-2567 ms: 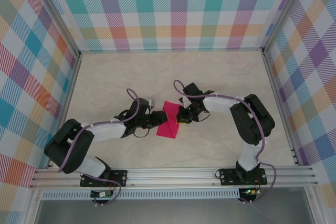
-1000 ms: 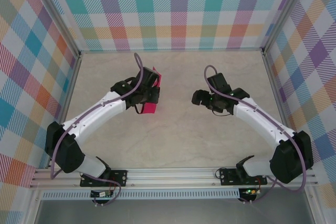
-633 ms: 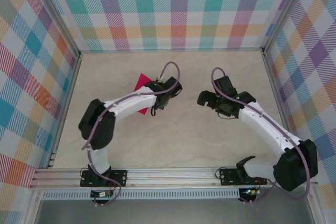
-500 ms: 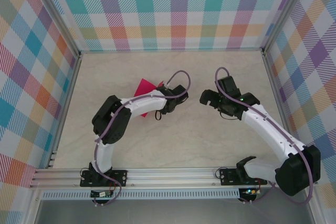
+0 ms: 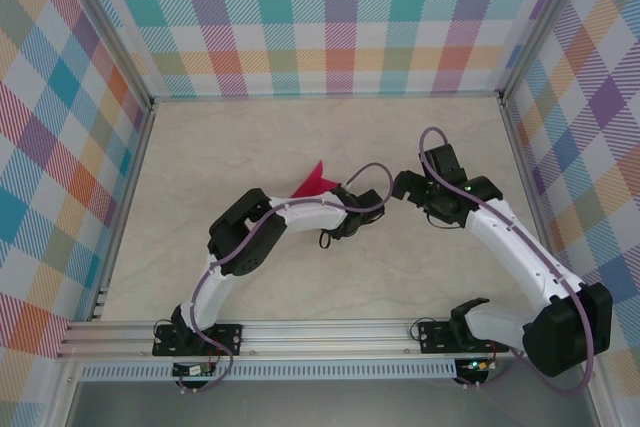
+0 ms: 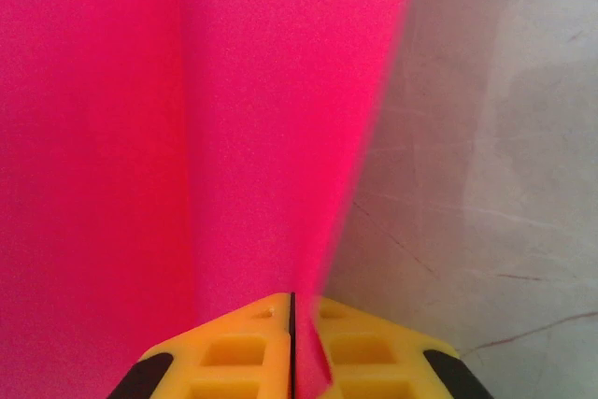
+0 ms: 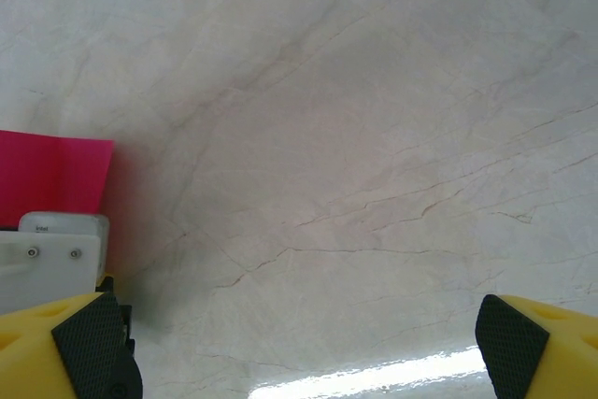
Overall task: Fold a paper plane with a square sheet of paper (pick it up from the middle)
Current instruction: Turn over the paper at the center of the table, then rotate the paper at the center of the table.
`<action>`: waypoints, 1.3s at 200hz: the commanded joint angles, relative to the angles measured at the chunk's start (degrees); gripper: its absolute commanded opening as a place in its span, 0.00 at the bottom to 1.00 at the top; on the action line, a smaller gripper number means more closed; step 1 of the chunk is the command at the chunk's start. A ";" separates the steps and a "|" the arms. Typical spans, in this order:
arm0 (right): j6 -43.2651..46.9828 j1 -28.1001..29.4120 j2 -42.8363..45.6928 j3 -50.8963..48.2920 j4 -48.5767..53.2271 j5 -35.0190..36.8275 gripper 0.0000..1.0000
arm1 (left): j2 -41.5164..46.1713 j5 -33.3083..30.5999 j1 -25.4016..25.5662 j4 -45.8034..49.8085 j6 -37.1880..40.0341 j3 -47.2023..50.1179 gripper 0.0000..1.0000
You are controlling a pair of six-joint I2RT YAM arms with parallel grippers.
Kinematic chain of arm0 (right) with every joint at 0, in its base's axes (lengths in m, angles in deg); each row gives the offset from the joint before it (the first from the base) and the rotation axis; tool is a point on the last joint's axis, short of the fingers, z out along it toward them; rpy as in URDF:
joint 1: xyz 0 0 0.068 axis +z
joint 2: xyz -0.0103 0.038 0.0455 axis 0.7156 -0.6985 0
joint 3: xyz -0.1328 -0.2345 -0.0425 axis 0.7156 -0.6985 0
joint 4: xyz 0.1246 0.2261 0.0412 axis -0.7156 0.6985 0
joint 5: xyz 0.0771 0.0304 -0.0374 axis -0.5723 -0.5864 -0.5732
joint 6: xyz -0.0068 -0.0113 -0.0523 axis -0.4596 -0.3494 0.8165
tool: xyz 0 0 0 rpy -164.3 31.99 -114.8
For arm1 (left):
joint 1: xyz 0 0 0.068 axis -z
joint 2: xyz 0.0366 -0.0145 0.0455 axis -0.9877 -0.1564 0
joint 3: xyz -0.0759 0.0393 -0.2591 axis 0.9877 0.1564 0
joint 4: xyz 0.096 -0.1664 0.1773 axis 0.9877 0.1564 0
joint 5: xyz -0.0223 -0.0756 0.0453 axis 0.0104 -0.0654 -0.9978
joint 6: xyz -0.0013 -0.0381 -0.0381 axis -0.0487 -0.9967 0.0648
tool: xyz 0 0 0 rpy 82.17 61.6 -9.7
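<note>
- Where my left gripper (image 6: 291, 310) bites, its wrist view shows yellow fingers (image 6: 234, 352) pressed together on the paper (image 6: 187, 137), with the table (image 6: 486, 184) to the right.
- From above, the paper is a pink point behind my left arm (image 5: 300, 212), mid-table.
- My right gripper (image 7: 304, 348) hangs wide apart nearby, the paper's corner at its view's left.

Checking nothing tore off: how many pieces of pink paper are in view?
1. The folded pink paper is pinched in the shut left gripper, near the middle of the table. A scrap under the left arm could be hidden.
</note>
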State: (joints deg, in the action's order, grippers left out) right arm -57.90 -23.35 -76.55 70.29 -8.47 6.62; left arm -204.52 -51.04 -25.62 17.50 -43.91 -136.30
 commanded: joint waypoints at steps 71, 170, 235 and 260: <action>2.49 -1.96 -6.22 7.01 -0.52 -10.46 1.00 | 22.78 26.12 0.06 -2.82 -10.70 6.44 0.59; 0.85 10.33 -27.31 18.94 -10.18 -23.85 0.84 | 50.53 33.27 -21.82 -4.60 -20.89 26.46 0.74; -0.84 20.62 -47.01 33.54 -11.41 -27.39 0.57 | 52.41 39.26 -36.42 -8.39 -22.23 34.59 0.82; -0.91 22.50 -52.56 36.93 -10.51 -27.81 0.55 | 53.24 39.32 -39.05 -8.69 -22.67 36.39 0.89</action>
State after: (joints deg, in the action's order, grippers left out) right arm -58.12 -2.36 -125.75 103.97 -19.70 -19.35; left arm -153.59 -13.58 -62.41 10.12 -65.55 -101.46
